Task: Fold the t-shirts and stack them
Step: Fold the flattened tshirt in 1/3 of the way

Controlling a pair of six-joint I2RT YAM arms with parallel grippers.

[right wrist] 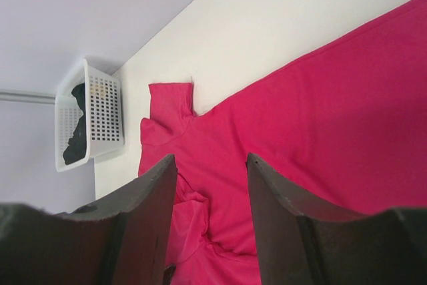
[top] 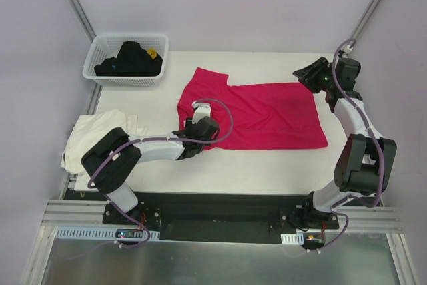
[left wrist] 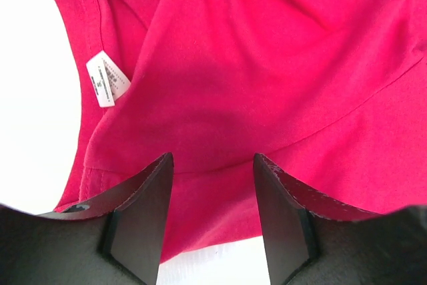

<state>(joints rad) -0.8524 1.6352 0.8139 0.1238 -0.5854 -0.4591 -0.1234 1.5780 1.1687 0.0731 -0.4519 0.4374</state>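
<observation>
The magenta-red t-shirt (top: 267, 115) lies spread on the white table, its collar end to the left with a white label (left wrist: 107, 78) showing and a rumpled fold there. My left gripper (top: 198, 123) hovers low over that near-left part, open; between its fingers (left wrist: 213, 165) I see flat red cloth and the hem, nothing pinched. My right gripper (top: 303, 75) is raised by the shirt's far right corner, open and empty (right wrist: 211, 165), looking along the shirt (right wrist: 320, 145). The cream-white t-shirt (top: 93, 135) lies crumpled at the table's left edge.
A white lattice basket (top: 107, 48) holding dark clothes stands at the back left; it also shows in the right wrist view (right wrist: 107, 115). Bare table (top: 267, 165) runs along the front. Frame posts rise at both back corners.
</observation>
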